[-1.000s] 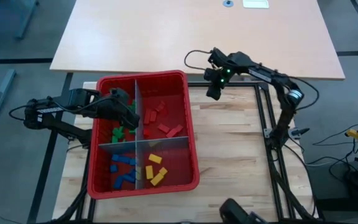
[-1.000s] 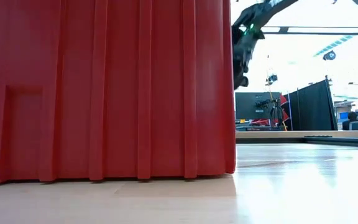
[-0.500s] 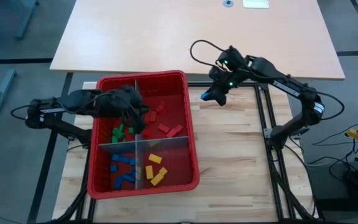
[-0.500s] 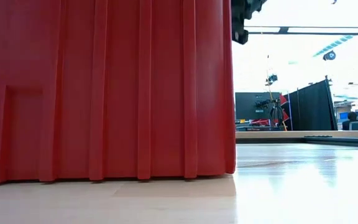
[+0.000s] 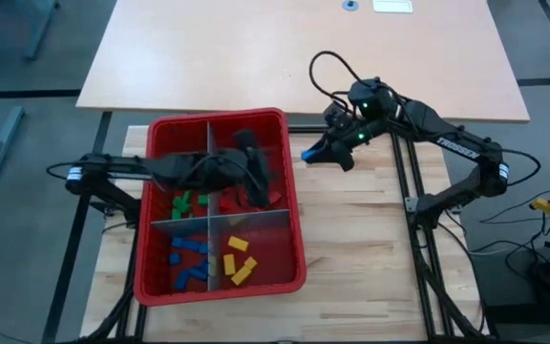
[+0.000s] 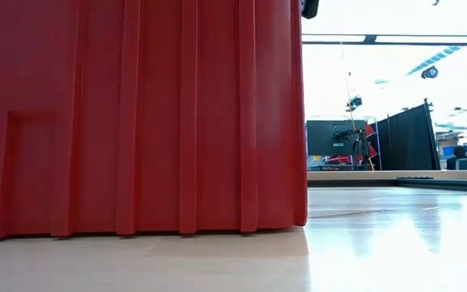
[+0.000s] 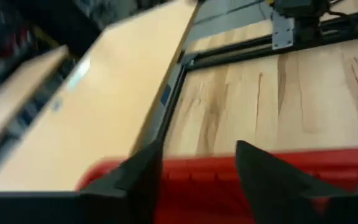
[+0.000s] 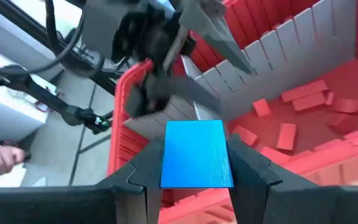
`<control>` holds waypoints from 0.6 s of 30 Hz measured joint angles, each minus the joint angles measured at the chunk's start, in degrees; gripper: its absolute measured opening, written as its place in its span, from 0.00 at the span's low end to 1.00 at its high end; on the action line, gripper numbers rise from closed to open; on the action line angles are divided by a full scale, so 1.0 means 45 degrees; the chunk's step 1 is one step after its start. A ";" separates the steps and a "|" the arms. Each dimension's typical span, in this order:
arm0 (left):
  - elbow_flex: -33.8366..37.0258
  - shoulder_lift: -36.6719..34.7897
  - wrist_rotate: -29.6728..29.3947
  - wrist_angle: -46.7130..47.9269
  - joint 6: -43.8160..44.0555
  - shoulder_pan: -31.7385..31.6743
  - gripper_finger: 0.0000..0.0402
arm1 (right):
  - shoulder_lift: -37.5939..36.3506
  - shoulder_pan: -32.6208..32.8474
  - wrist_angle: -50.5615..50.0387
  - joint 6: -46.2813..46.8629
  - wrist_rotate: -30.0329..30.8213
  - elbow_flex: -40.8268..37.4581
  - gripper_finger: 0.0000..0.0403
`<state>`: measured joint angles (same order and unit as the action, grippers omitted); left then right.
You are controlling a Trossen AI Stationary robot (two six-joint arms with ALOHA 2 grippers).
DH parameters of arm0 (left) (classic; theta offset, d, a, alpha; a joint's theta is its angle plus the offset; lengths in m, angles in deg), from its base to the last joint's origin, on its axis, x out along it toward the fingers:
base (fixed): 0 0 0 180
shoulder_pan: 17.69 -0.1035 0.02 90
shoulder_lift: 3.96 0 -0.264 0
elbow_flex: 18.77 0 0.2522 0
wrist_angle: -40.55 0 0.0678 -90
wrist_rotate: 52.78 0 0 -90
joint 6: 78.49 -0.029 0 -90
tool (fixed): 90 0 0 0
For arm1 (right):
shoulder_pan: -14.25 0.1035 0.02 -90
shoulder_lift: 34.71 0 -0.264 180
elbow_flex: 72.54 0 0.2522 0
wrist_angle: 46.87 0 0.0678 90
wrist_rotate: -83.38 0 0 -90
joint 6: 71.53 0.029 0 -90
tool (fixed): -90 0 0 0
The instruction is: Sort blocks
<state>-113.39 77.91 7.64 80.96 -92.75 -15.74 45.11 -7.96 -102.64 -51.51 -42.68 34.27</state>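
A big red bin (image 5: 292,205) stands on the table, split by grey dividers (image 5: 208,222) into four compartments: green blocks (image 5: 187,203) far left, red blocks (image 5: 273,199) far right, blue blocks (image 5: 189,258) near left, yellow blocks (image 5: 239,260) near right. My left gripper (image 5: 259,182) hangs open over the red compartment with nothing between its fingers (image 7: 267,180). Just right of the bin's far right corner, my right gripper (image 5: 321,153) is shut on a single blue block (image 5: 310,154). The bin's wall (image 6: 136,122) fills most of the low view. My right gripper pinches the blue block (image 8: 196,154) between its two fingers, one on each of two opposite sides, with a broad face showing between them. The fingers slant down toward the table's left, at the bin. The block is lifted clear of table and bin.
A pale tabletop (image 5: 304,48) lies beyond the far edge. Black frame rails (image 5: 404,182) run along the right of the work surface. Bare wood (image 5: 351,248) lies right of the bin.
My left gripper has swung from the green compartment toward the table's right, across the divider, to above the red blocks. My right gripper has risen out of the low view and tipped toward the bin, carrying the blue block a little toward the near left.
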 joint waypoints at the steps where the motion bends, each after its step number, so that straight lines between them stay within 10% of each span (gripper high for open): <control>1: 0.0000 0.0185 -0.0003 -0.0494 -0.0568 0.0062 0.51 | -0.0016 0.0048 0.0079 0.0128 0.0002 0.0002 0.30; 10: 0.0000 0.1052 -0.0223 -0.4966 -0.3981 0.0459 0.82 | -0.0060 0.0139 0.0175 0.0881 0.0008 0.0005 0.30; 18: 0.0000 0.1753 -0.0219 -0.7138 -0.5414 0.0477 0.87 | -0.0056 0.0222 0.0264 0.1111 0.0002 0.0005 0.30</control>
<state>-113.39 85.80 6.65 48.83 -117.12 -13.59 44.86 -6.96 -101.45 -46.51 -42.67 34.30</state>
